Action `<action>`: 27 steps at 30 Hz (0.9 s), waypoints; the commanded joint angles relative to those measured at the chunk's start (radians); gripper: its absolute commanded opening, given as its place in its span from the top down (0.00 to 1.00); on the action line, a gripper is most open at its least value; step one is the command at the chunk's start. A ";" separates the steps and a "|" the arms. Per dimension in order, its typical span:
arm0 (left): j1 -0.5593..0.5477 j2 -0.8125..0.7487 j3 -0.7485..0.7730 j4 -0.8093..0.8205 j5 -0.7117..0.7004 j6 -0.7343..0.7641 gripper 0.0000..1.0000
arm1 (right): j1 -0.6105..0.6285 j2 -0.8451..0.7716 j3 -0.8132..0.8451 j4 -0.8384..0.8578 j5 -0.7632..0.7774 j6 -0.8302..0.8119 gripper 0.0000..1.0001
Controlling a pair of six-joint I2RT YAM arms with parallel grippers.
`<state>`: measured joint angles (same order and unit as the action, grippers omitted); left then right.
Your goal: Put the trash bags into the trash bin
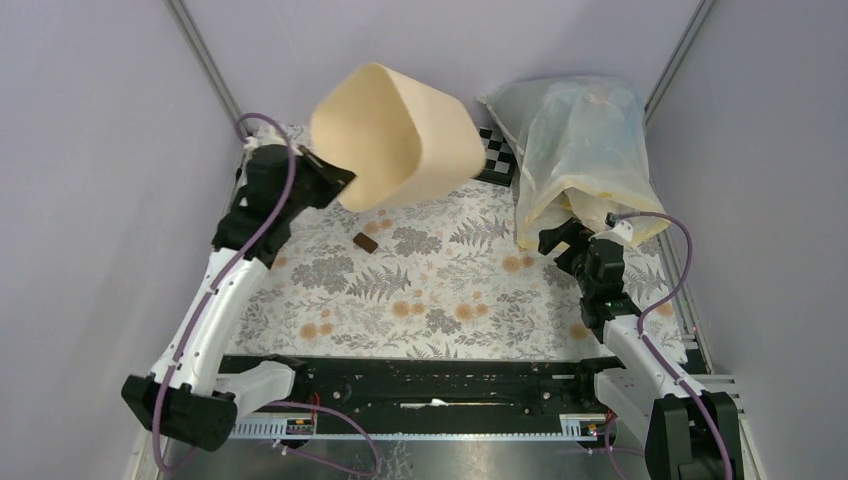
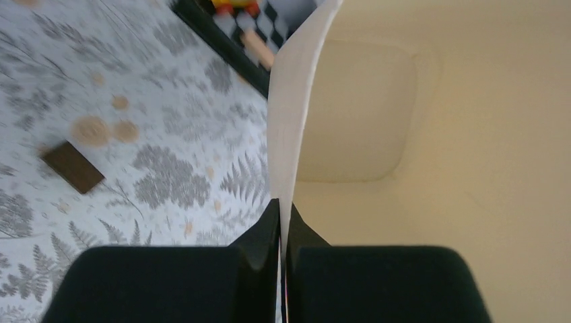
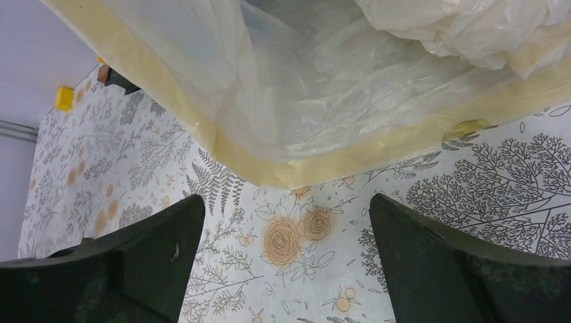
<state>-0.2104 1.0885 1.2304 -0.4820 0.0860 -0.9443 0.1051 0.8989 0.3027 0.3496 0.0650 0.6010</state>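
Where the floral-covered worktop (image 1: 450, 300) carries the items, findings run as follows. The trash bin (image 1: 395, 135) hangs tilted at the 11 o'clock part of the worktop and appears raised off the cloth. The left wrist view looks into its bare interior down to the base. The left arm (image 1: 220, 300) reaches up to its rim, and the left jaws are closed tight on the thin bin wall, one on each face.

A whitish-clear bulging sack (image 1: 575, 120) with a yellowish edge stands at 1 o'clock, against the far right corner. Crinkled cream plastic, the trash bags (image 3: 471, 30), shows at the sack's mouth in the right wrist view. Whether it lies inside the sack or over it cannot be told.

The right arm (image 1: 640, 350) sits at 4 o'clock. The right jaws are spread wide and empty, just short of the sack's yellow edge.

A checkered board (image 1: 497, 155) lies between bin and sack. A small brown block (image 1: 365, 242) lies at the bin's 6 o'clock.
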 commanded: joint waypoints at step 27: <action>-0.418 0.228 0.180 -0.162 -0.421 0.227 0.96 | 0.004 -0.008 0.004 0.077 -0.104 -0.050 0.00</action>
<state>-0.6312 1.3808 1.3182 -0.6647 -0.2481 -0.7254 0.1051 0.8986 0.3027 0.3565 0.0250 0.5800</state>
